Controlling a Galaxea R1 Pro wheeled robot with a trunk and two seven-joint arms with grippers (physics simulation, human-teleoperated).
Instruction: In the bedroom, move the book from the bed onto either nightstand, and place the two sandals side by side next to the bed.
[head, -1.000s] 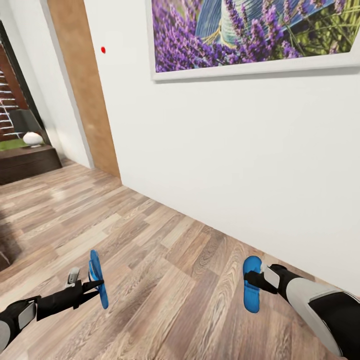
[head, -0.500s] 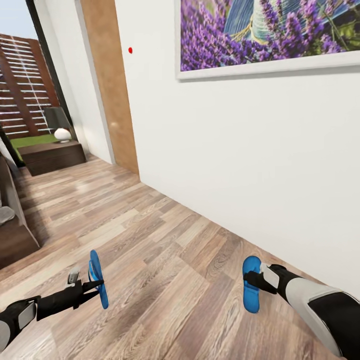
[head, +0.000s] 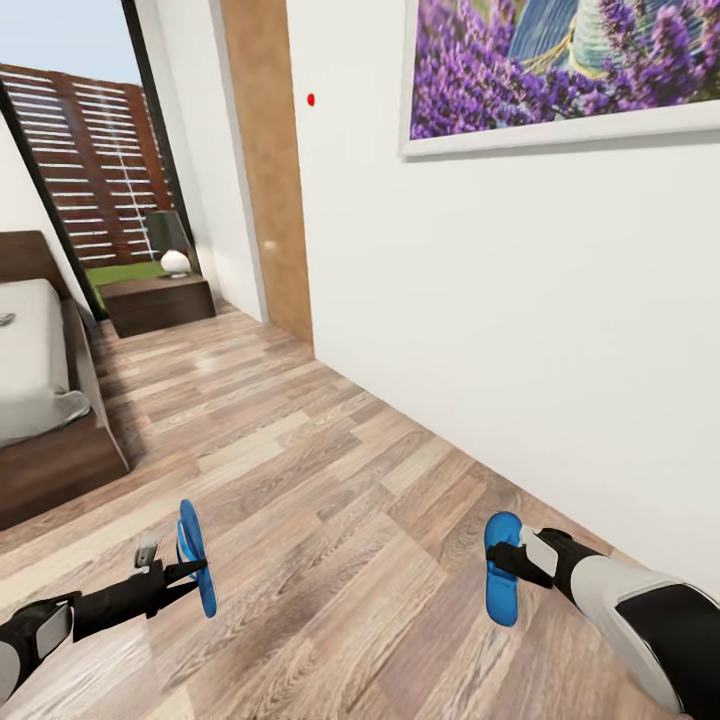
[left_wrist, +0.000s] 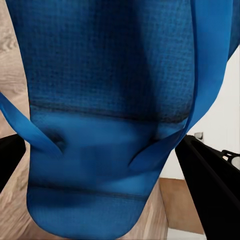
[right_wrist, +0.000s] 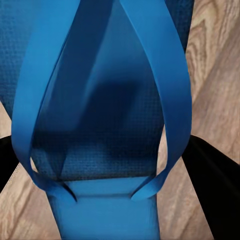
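Each hand carries one bright blue sandal above the wood floor. My left gripper (head: 188, 574) is shut on one sandal (head: 193, 555), held on edge; its sole (left_wrist: 110, 100) sits between black fingers (left_wrist: 215, 185). My right gripper (head: 512, 563) is shut on the other sandal (head: 501, 570), whose straps and sole (right_wrist: 100, 125) show close up. The bed (head: 60, 465), dark-framed with a pale mattress, lies at the left. A dark nightstand (head: 160, 300) stands beyond it by the window. A small grey thing (head: 5, 320) on the mattress is cut off; I cannot tell if it is the book.
A white wall (head: 520, 330) runs close along my right side, with a lavender painting (head: 560, 70) and a brown door (head: 270, 200). A lamp (head: 172, 245) stands on the nightstand before the tall window (head: 90, 170). Plank floor (head: 300, 450) stretches between the bed and the wall.
The camera has turned left: painting, door and nightstand slid right in the picture, and the bed came into view. Both grippers hold their sandals in the same pose.
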